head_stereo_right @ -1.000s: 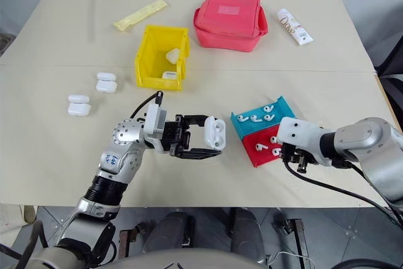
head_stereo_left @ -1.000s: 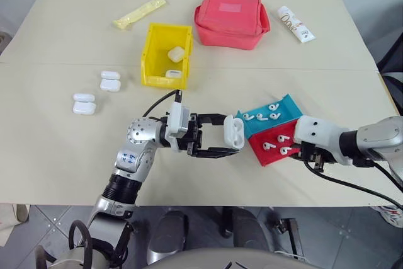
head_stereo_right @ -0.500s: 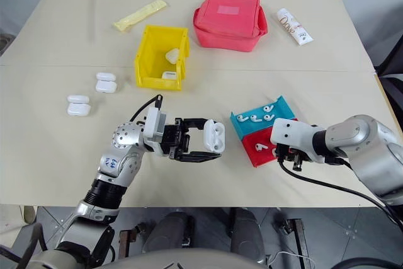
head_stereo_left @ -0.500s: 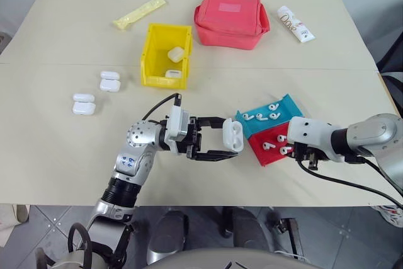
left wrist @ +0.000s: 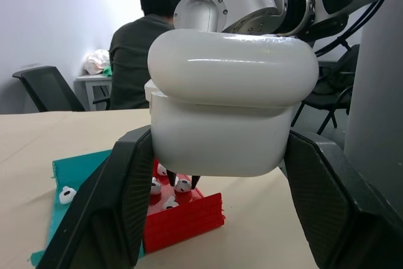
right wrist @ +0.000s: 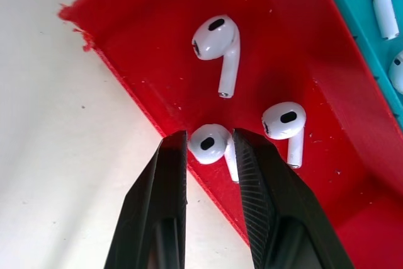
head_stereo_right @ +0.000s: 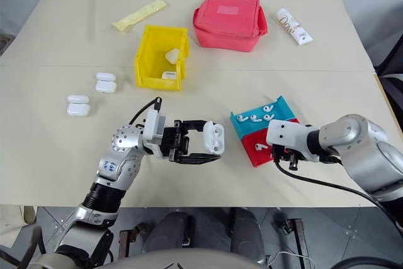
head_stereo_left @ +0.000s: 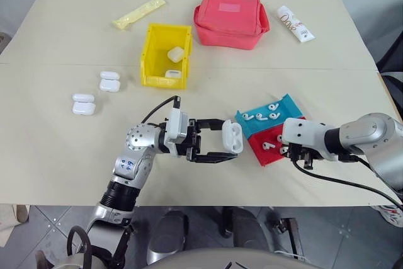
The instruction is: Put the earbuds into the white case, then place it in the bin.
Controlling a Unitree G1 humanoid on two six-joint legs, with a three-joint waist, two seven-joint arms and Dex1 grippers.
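Compared with a second ago, the right arm has slid leftward along the near edge of the red tray [head_stereo_left: 272,146], so its white wrist housing now covers more of that tray; nothing else has shifted. Nearest, the right gripper [right wrist: 210,150] points steeply down with its ribbed black fingers narrowly parted around the rounded head of one glossy earbud [right wrist: 210,143]; two more short-stemmed earbuds lie on the smooth red floor beside it. The left gripper [head_stereo_left: 225,147] reaches level toward the right, pressed onto the white case [head_stereo_left: 232,137], a glossy rounded block held above the matte beige table [head_stereo_left: 56,149]. Behind the red tray sits a teal tray [head_stereo_left: 269,113] holding more earbuds. Further off, two spare cases [head_stereo_left: 84,103] lie at left. Beyond stands the hard yellow bin [head_stereo_left: 165,55] with two cases inside, then a soft red pouch [head_stereo_left: 230,18].
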